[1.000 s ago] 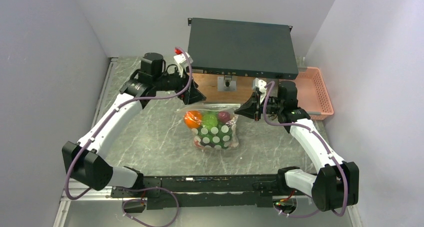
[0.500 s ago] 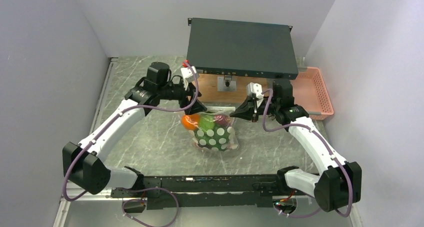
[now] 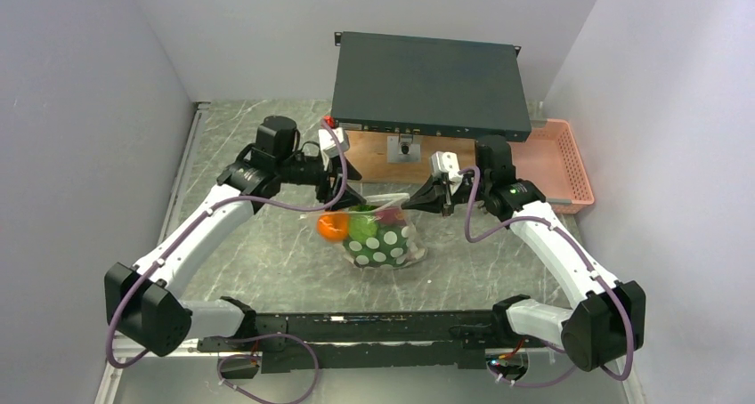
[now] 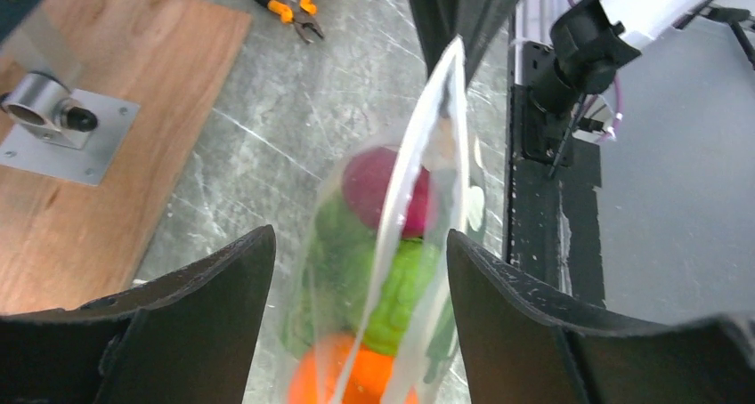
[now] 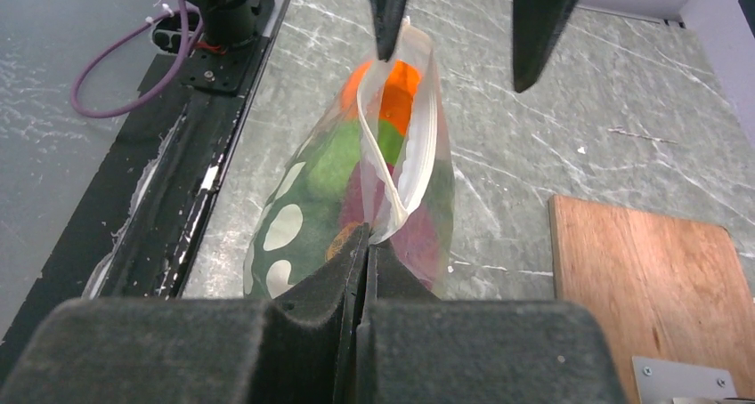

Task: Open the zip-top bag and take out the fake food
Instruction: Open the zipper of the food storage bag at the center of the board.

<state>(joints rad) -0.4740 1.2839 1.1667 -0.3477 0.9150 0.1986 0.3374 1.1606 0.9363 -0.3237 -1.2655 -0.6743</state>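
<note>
The zip-top bag (image 3: pixel 385 242), clear with white oval dots, stands up at mid-table, its zip strip (image 4: pixel 427 155) stretched between my two grippers. The fake food is inside it: an orange ball (image 3: pixel 333 227), a green piece (image 4: pixel 401 288) and a red piece (image 4: pixel 378 186). My right gripper (image 5: pixel 367 235) is shut on the bag's top edge at its right end. My left gripper (image 4: pixel 361 244) is open and straddles the bag's left end. The zip strip passes between its jaws, with a gap on each side.
A dark rack unit (image 3: pixel 427 84) sits on a wooden board (image 3: pixel 392 159) right behind the bag. A pink slatted basket (image 3: pixel 561 159) stands at the back right. Orange-handled pliers (image 4: pixel 285 8) lie on the table beyond the bag. A black rail (image 3: pixel 356 324) runs along the near edge.
My left gripper has come down and toward the front over the bag's left end, its jaws narrowing. My right gripper has drawn the bag's corner leftward. The bag still stands at mid-table.
</note>
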